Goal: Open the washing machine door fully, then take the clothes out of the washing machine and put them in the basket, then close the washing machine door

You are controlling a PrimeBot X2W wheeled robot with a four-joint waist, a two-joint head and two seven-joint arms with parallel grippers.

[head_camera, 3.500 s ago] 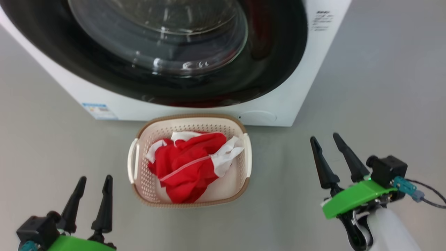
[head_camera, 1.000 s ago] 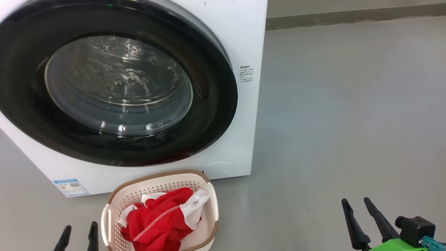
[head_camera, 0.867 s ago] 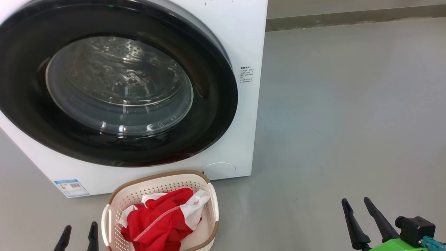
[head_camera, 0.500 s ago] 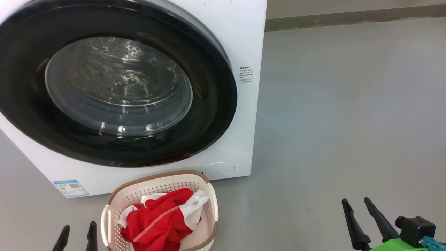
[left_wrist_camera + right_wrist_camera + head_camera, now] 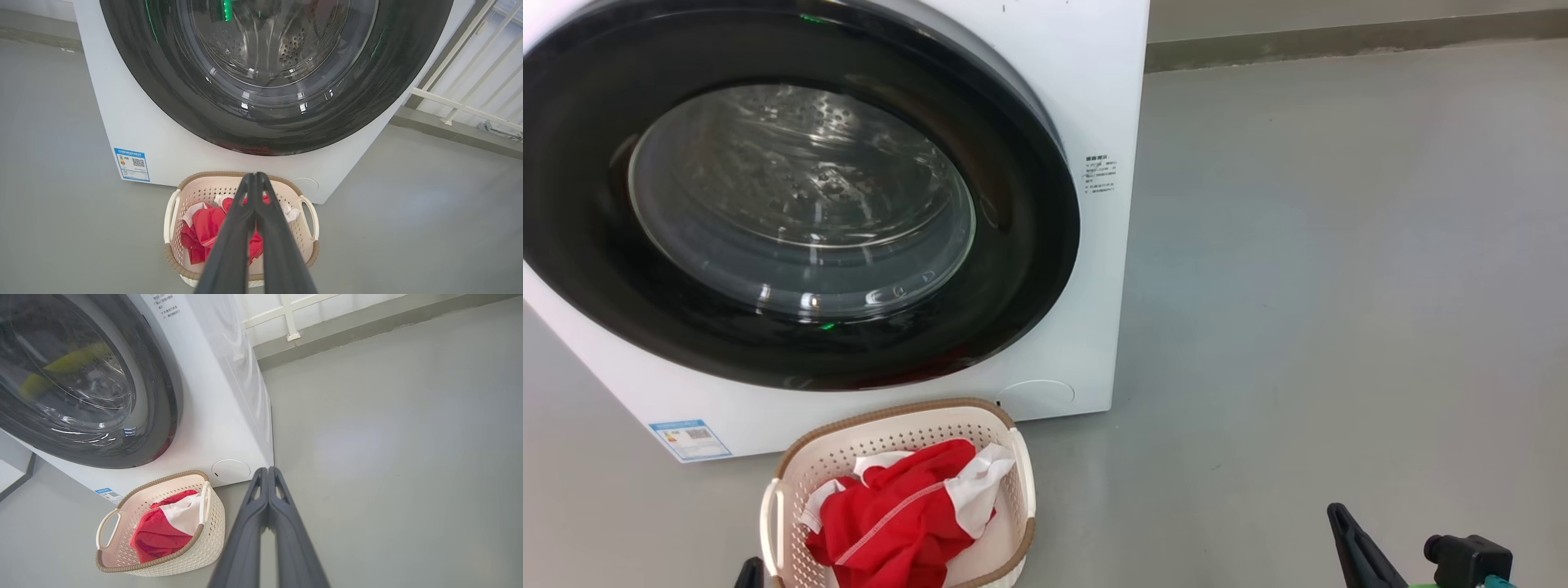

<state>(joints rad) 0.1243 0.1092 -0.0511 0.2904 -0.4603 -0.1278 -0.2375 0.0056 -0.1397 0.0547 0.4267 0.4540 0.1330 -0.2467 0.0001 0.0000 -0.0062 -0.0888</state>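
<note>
Down at the far left, a blue label sticker (image 5: 690, 439) sits on the lower corner of the white washing machine (image 5: 1098, 90), which stands on the grey floor (image 5: 1339, 286). Just right of it, the left gripper (image 5: 255, 177) is held up just left of the basket (image 5: 890, 406). Its two dark fingers are pressed together, with nothing between them. The cream perforated basket rests on the floor right against the machine's front, below the door. The red and white clothes (image 5: 890, 506) lie bunched inside it. Above, the washing machine door (image 5: 1029, 245) is closed flat against the front, and the steel drum shows through its glass bowl. A small round cap (image 5: 1036, 398) marks the machine's lower right corner. Well off to the right, over bare floor, the right gripper (image 5: 268, 470) has its fingers closed tip to tip and holds nothing.
</note>
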